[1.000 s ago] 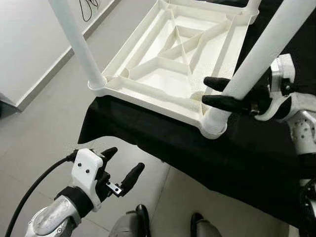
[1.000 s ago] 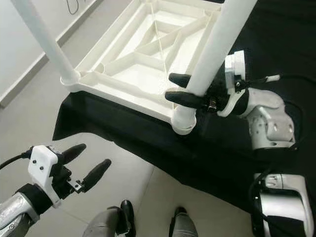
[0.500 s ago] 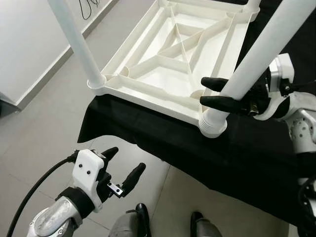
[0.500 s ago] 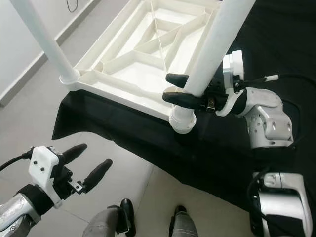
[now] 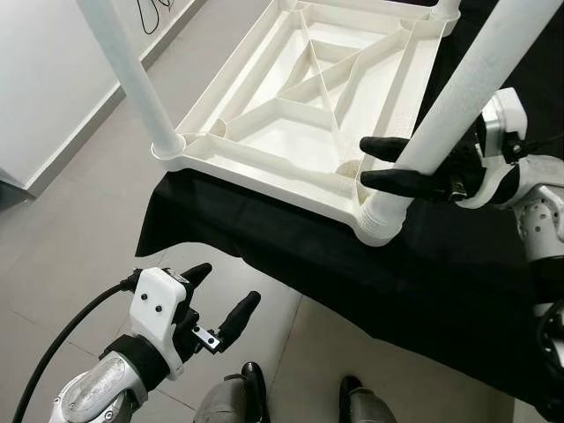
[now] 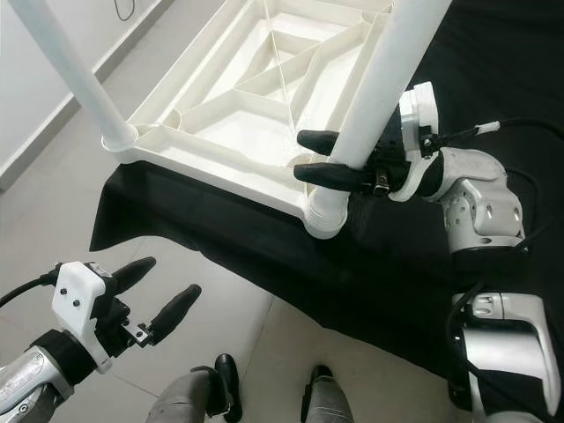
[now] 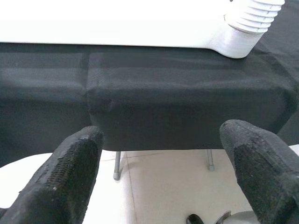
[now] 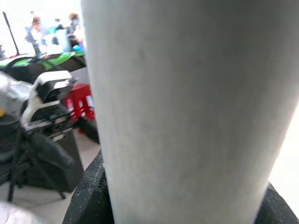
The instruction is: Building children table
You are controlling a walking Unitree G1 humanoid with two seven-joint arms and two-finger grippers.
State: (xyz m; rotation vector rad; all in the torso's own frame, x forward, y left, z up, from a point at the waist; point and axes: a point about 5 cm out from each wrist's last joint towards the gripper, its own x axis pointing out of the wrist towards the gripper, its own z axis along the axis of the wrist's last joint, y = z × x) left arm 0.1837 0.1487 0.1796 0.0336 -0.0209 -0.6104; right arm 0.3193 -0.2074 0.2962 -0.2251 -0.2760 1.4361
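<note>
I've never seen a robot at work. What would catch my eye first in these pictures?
An upside-down white plastic tabletop lies on a black-draped table, its ribbed underside facing up. The right gripper clamps a white table leg standing in the near corner socket, while the left gripper hangs open, over the floor.

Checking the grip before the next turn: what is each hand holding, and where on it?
The right hand grips the white table leg just above its threaded base. The left hand holds nothing.
</note>
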